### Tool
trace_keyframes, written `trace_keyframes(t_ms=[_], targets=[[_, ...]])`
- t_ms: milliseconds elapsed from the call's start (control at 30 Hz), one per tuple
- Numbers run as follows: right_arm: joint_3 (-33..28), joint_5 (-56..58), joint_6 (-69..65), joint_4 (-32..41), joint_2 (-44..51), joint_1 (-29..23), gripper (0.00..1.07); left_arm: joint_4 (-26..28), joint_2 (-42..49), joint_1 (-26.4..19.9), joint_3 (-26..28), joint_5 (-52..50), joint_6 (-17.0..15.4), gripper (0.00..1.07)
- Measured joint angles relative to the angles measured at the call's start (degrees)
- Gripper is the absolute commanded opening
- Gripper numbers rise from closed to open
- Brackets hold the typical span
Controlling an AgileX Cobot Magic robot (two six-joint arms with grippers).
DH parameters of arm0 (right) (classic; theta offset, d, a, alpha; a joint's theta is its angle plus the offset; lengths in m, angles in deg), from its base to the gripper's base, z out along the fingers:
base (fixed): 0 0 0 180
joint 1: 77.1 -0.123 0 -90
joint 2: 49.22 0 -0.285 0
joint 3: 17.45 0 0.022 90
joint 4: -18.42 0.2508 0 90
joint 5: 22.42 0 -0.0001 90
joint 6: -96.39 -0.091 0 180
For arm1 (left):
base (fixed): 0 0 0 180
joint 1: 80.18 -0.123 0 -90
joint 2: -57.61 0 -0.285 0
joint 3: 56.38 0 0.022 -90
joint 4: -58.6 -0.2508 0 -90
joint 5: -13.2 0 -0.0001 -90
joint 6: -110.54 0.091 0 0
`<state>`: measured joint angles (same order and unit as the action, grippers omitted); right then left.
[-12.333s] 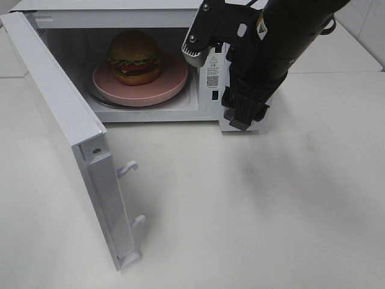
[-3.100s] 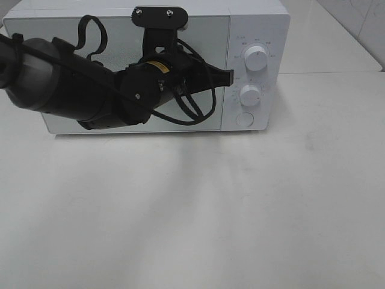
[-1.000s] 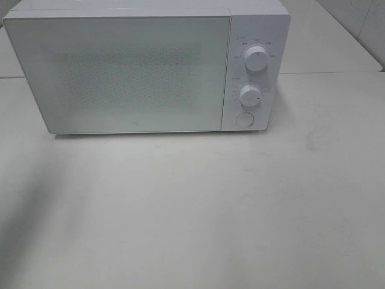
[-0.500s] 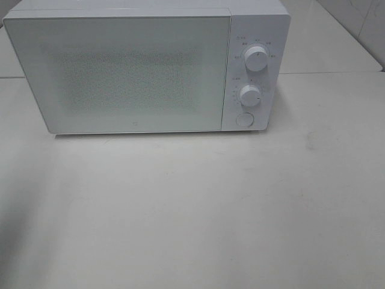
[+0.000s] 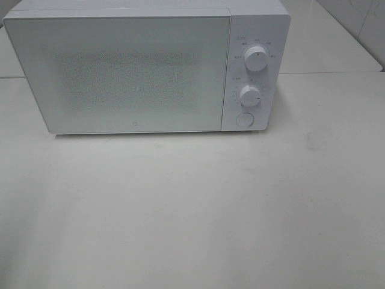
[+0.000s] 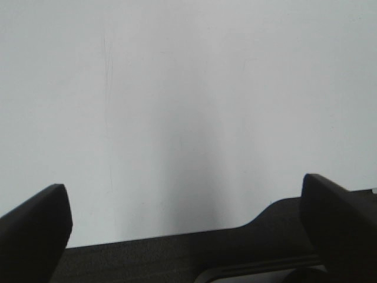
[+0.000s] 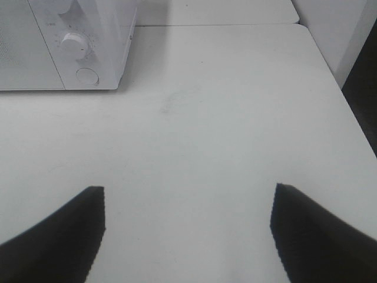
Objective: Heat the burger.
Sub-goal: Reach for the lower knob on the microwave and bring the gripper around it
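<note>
A white microwave [image 5: 258, 24] stands at the back of the white tabletop [image 5: 192, 211], its door [image 5: 126, 75] closed; I cannot see the burger in any view, and the door's speckled panel hides the inside; an upper knob [image 5: 256, 59], a lower knob [image 5: 249, 95] and a round button [image 5: 244, 119] run down the right-hand panel; my left tool [image 6: 185, 194] hangs over bare tabletop, jaws wide, holding nothing; my right tool [image 7: 187, 191] gapes empty too, well apart from the microwave's control corner.
</note>
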<state>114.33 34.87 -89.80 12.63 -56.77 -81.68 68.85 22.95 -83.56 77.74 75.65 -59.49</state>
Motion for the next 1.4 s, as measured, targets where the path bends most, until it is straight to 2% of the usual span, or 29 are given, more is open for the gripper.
trace_keyframes(t_ms=[67, 133, 233, 600, 1400], targets=[[0.0, 0.0, 0.0, 0.0, 0.0, 0.0, 0.75, -0.11, 2.18, 0.0, -0.57, 0.0, 0.0, 0.98], [0.0, 0.0, 0.0, 0.0, 0.0, 0.0, 0.75, -0.46, 9.63, 0.0, -1.26, 0.0, 0.0, 0.98], [0.0, 0.0, 0.0, 0.0, 0.0, 0.0, 0.75, -0.74, 14.15, 0.0, -1.26, 0.0, 0.0, 0.98], [0.0, 0.0, 0.0, 0.0, 0.0, 0.0, 0.75, -0.52, 25.04, 0.0, -1.32, 0.0, 0.0, 0.98], [0.0, 0.0, 0.0, 0.0, 0.0, 0.0, 0.75, -0.46, 27.16, 0.0, -1.49, 0.0, 0.0, 0.98]])
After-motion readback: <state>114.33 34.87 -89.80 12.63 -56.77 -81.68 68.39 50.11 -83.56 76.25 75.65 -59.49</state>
